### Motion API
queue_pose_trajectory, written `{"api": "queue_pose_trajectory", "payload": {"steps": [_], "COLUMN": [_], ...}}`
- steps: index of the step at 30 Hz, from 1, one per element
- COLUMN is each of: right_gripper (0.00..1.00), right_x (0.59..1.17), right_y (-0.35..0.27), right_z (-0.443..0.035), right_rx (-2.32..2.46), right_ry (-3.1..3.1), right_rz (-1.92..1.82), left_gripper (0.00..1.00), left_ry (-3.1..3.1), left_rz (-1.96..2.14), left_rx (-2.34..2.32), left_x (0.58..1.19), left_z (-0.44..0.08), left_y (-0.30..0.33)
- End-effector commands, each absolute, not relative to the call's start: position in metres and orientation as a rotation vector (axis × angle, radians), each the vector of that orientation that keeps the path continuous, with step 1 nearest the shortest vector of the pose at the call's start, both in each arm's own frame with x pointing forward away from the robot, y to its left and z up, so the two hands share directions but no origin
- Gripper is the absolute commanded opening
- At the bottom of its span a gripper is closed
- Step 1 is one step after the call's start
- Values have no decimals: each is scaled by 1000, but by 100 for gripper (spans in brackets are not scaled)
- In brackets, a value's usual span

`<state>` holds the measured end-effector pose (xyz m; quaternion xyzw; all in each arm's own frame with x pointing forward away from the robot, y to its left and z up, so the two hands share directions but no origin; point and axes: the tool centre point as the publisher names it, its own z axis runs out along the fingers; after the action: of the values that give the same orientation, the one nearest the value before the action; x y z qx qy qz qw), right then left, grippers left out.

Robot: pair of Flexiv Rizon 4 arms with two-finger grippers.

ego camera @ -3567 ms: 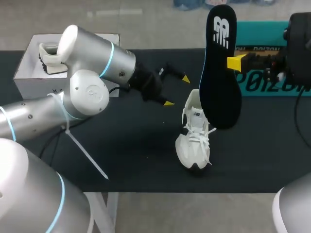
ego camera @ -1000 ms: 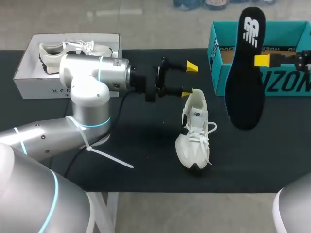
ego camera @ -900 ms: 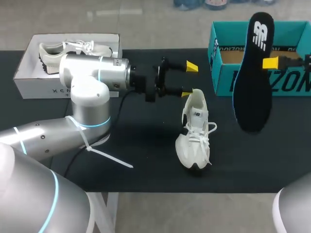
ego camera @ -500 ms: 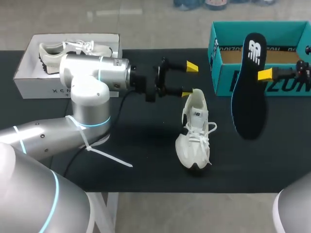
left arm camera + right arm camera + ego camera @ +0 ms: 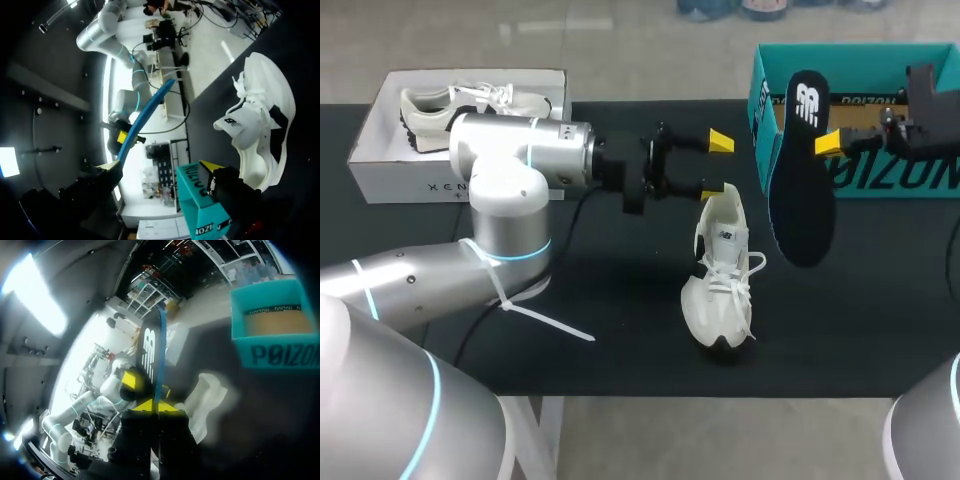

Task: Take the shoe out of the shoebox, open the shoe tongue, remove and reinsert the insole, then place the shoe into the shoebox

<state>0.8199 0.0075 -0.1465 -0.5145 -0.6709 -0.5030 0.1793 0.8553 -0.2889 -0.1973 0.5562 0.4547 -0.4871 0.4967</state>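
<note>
At the upper left of the head view, an open white cardboard shoebox [image 5: 390, 170] holds a cream sneaker [image 5: 420, 108]. My left arm enters from the lower left, elbow bent, its forearm level across the black table [image 5: 620, 330]. The left gripper [image 5: 716, 165] points right with its fingers spread and nothing between them. Its lower tip is just beside the heel of the white lace-up sneaker [image 5: 720, 275] standing at centre. To the right, the black foam insole [image 5: 798, 200] hangs upright in the air, pinched by the right gripper [image 5: 828, 143]. The right arm reaches in level from the right edge, in front of the teal cardboard shoebox [image 5: 895, 180].
</note>
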Motion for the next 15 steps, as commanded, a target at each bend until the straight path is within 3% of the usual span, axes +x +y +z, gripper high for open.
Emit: {"api": "queue_pose_trajectory", "payload": {"steps": [1, 15], "right_gripper": [0, 0], "right_x": [851, 854], "right_y": [27, 67], "right_z": [-153, -170], "right_rx": [-1417, -1378], "right_ry": [-1914, -1906], "right_rz": [-1324, -1246], "left_gripper": [100, 100], "left_ry": [1096, 1061], "left_rz": [-1168, -1129], "left_rx": [1359, 1411], "left_x": [852, 844], "left_z": [-196, -197], "left_y": [-291, -294]}}
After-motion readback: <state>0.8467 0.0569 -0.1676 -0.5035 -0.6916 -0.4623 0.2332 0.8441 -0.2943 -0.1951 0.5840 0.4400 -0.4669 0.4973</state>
